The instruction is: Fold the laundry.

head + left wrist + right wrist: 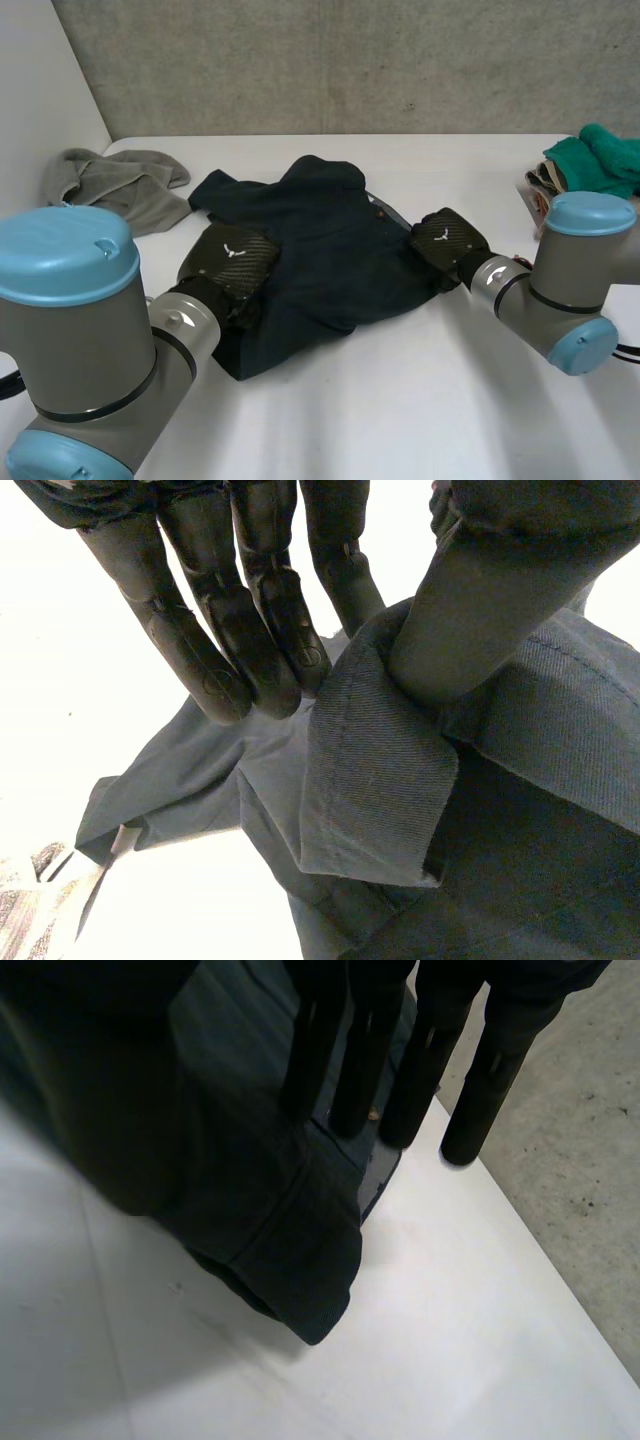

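Observation:
A dark navy garment [330, 240] lies crumpled in the middle of the white table [420, 400]. My left hand [228, 262] sits on its near left edge. In the left wrist view the thumb [470, 620] and fingers [235, 620] pinch a raised hem fold of the garment [370, 780] between them. My right hand [447, 243] is at the garment's right edge. In the right wrist view its fingers [400, 1070] reach out straight over the cloth [270, 1230], whose corner rests on the table.
A grey cloth [120, 185] lies bunched at the back left. A teal cloth [600, 160] sits on other pieces at the table's right edge. A grey wall runs behind the table. Bare table lies in front of the garment.

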